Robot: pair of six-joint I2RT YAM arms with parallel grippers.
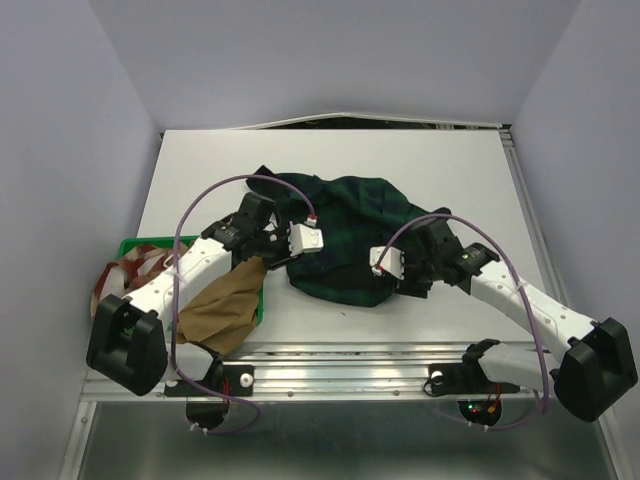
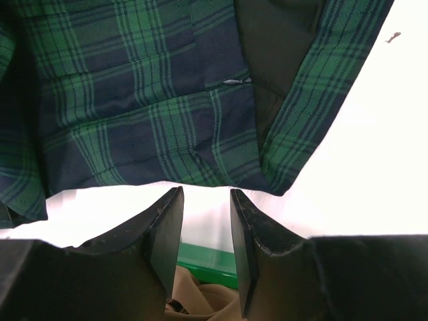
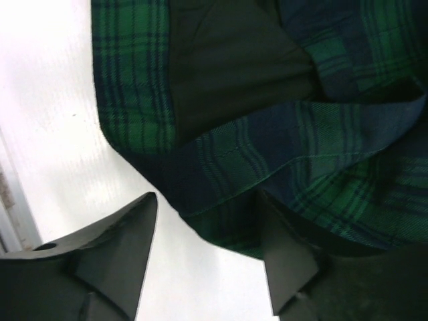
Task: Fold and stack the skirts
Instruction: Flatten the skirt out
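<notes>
The dark green-and-navy tartan skirt (image 1: 345,235) lies bunched in the middle of the table. My left gripper (image 1: 280,245) hovers at its left edge, open, with nothing between the fingers (image 2: 167,227); the skirt's hem (image 2: 167,154) lies just past the tips. My right gripper (image 1: 405,278) is at the skirt's near right edge, open. A fold of tartan (image 3: 267,160) reaches between the jaws and lies under the right fingertip (image 3: 287,247). The tan-brown skirt (image 1: 225,305) hangs out of the green tray (image 1: 150,242). The red-and-cream checked skirt (image 1: 130,272) sits in that tray.
The green tray stands at the table's left near corner, its rim (image 2: 207,264) and tan cloth (image 2: 200,297) showing under my left fingers. A metal rail (image 1: 350,355) runs along the near edge. Walls close in on the left, back and right.
</notes>
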